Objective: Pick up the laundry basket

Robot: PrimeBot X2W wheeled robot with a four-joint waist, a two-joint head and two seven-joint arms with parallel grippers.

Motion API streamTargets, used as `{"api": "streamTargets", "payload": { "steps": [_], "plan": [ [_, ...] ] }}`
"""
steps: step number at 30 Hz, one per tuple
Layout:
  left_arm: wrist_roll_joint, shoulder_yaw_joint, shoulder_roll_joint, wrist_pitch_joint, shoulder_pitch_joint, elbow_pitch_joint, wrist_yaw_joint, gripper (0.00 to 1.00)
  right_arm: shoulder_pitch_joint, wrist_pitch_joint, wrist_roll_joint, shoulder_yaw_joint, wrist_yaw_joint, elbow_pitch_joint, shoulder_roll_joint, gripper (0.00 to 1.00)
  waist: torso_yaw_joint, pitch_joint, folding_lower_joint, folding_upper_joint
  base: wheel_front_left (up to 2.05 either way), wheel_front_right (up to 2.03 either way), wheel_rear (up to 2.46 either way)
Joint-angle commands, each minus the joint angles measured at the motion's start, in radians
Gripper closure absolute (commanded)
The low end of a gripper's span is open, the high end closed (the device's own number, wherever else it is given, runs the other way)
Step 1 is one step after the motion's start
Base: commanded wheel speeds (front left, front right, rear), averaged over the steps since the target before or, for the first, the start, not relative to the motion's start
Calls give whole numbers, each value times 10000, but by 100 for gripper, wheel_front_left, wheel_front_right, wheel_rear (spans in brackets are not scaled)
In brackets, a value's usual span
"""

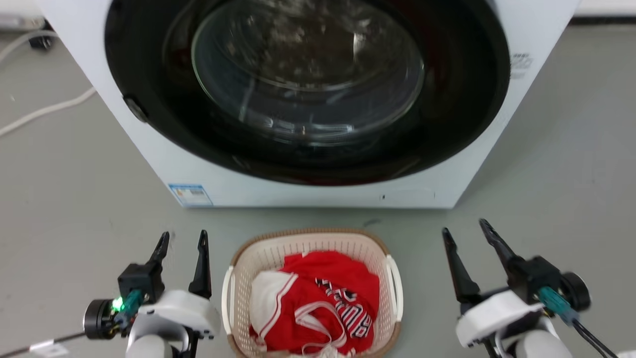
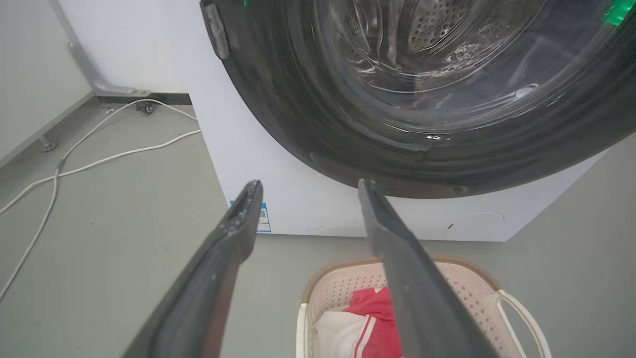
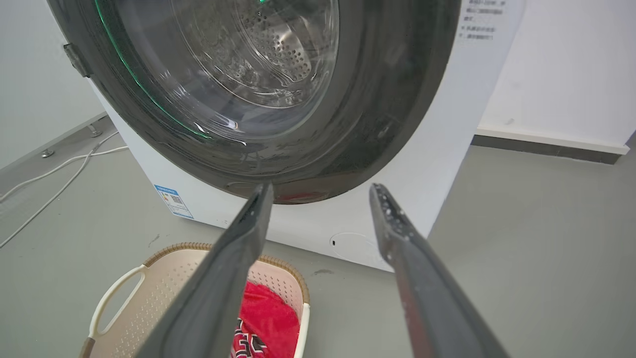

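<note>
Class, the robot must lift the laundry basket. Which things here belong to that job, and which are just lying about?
Job: cream-white perforated plastic laundry basket with brown rim; left gripper; right gripper, both open.
Lying about: white front-loading washing machine; white floor cable; red-and-white jersey inside the basket.

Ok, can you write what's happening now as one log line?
left gripper: open | right gripper: open | basket: on floor between them, untouched, clothes inside

Cream laundry basket, brown rim, upright on floor, holding clothes
</note>
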Motion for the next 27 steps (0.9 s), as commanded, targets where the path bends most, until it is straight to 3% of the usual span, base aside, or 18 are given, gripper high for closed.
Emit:
{"api": "streamTargets", "payload": {
  "steps": [1, 27],
  "plan": [
    [74, 24, 17, -25, -222, 109, -34, 0, -291, -18, 52, 58, -7, 94, -13, 0, -13, 605, -1, 0, 0, 0, 0],
    [148, -36, 758, -26, -3839, 4619, -219, 0, -4862, -18, 274, 1794, -7, 5468, -13, 0, -115, 5299, -1, 0, 0, 0, 0]
  ]
}}
